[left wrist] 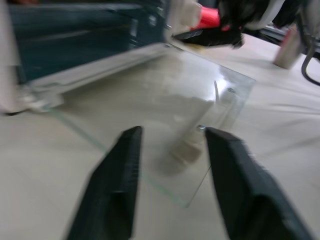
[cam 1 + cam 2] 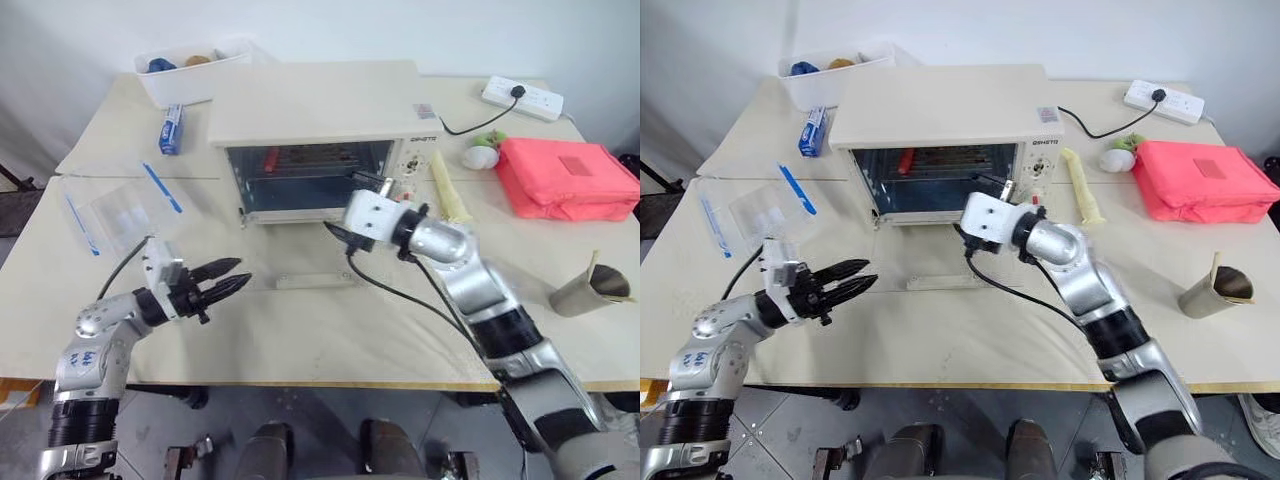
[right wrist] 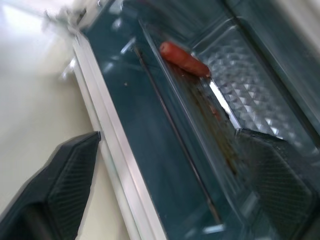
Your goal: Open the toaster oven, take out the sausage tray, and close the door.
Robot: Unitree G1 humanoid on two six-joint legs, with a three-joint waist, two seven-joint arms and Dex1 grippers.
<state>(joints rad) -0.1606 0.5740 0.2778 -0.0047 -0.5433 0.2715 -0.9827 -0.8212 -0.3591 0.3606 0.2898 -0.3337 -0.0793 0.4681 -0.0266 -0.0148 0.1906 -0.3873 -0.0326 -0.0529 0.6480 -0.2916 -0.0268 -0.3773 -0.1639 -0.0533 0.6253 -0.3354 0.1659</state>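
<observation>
**Oven door's down, right fingers are lining up on the tray**

So you're looking at the toaster oven (image 2: 320, 135) sitting toward the back of the counter (image 2: 300, 330) with the door (image 2: 300, 255) already folded flat onto the counter in front of it. The cream handle bar (image 2: 315, 281) is lying at the door's front edge, on the side nearest you.

Your right gripper (image 3: 165, 185) is hanging right at the oven's mouth with its fingers (image 3: 60, 185) spread wide and gripping nothing. In the right wrist view, the sausage tray (image 3: 235, 95) is sitting inside the oven just ahead of the fingers, with the far finger overlapping the tray's near edge, though I can't tell if it's actually touching. The red sausage (image 3: 184, 59) is lying further in, past both fingertips, at the far end of the tray. The wire rack rod (image 3: 175, 145) is running between the two fingers.

Your left gripper (image 2: 228, 280) is hovering low over the counter, right at the left edge of the door, fingers (image 1: 112, 185) parted and empty. In the left wrist view, the glass panel and its handle are lying straight ahead between the fingertips, not touching them.

Off beyond the right arm you're also seeing a red pouch (image 2: 565, 178), a power strip (image 2: 522, 97) and a metal cup (image 2: 590, 290). On the left there's a clear plastic container (image 2: 120, 212) and a white bin (image 2: 190, 75).
</observation>
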